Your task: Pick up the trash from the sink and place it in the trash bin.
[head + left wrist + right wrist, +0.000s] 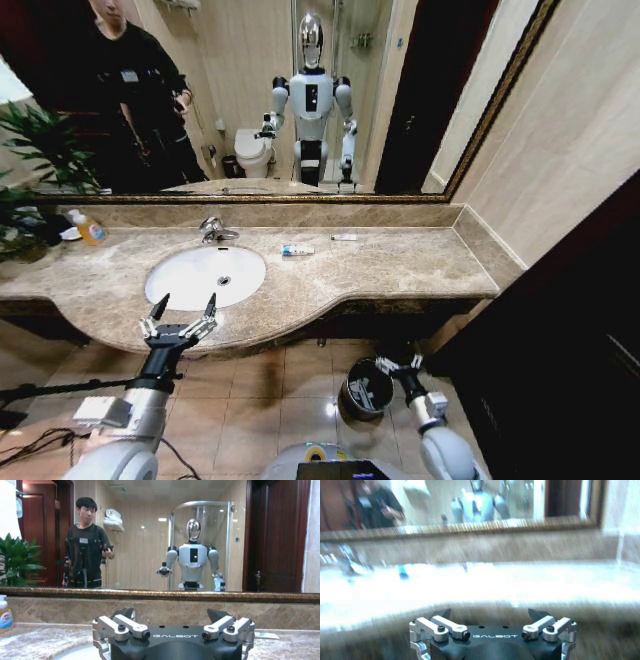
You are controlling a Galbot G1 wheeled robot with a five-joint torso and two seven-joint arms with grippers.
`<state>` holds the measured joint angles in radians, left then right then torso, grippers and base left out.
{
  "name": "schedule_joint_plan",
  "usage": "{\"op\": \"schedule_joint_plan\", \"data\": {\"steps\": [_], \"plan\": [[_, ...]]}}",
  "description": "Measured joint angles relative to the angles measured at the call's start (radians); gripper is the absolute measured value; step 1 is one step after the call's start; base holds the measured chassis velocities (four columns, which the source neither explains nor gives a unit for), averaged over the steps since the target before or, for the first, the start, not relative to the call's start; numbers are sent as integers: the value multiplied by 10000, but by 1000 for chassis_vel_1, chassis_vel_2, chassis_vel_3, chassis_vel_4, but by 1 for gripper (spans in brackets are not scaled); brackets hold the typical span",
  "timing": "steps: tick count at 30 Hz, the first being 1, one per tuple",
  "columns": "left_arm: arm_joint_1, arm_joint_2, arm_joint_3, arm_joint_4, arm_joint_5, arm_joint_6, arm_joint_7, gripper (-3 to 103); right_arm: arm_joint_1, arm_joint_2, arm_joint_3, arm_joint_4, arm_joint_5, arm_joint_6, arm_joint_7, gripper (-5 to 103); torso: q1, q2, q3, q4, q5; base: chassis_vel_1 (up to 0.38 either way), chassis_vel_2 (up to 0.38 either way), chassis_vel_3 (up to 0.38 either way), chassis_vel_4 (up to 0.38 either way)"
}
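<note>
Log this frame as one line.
left hand: open, at sink front rim | right hand: open, low by trash bin | blue-and-white tube: on counter

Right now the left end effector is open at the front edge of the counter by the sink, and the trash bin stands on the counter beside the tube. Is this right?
Not quite. The head view shows the bin on the floor under the counter, near the right end effector. The rest holds: the left end effector is open by the sink, and the tube lies on the counter.
</note>
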<state>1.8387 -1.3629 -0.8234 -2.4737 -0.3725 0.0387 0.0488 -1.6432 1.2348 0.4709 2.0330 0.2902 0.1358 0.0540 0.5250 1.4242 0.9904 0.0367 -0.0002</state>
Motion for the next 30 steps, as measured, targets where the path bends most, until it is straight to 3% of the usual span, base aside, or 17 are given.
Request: {"op": "schedule_joint_plan", "data": {"steps": [2,6,7,9,17,23,30], "plan": [[0,0,0,0,0,-1,0,100,175,-93,-12,336,30,-235,-52,100,0,0,0,0,1,0,0,0,0],[0,-1,0,0,0,0,0,100,1560,-735,-90,651,675,-1424,-1288,100,0,0,0,2,1,0,0,0,0],[0,-1,0,0,0,0,0,100,1560,-735,-90,651,675,-1424,-1288,100,0,0,0,2,1,0,0,0,0],[0,-1,0,0,0,0,3,100,2640,-1070,-303,103,848,-1783,-1992,100,1,0,1,1,2,0,0,0,0],[0,0,0,-1,0,0,2,100,5854,-1652,-1671,-2105,1424,-2795,-3210,100,2,-1,2,0,1,0,0,0,0],[0,0,0,0,0,0,1,100,7648,-1515,-2886,-3656,1647,-2978,-3467,100,3,-1,3,0,3,0,0,0,0],[0,-1,0,-1,0,0,1,100,9747,-836,-4343,-5512,1656,-3044,-3472,100,2,-2,2,3,1,0,0,0,0]]}}
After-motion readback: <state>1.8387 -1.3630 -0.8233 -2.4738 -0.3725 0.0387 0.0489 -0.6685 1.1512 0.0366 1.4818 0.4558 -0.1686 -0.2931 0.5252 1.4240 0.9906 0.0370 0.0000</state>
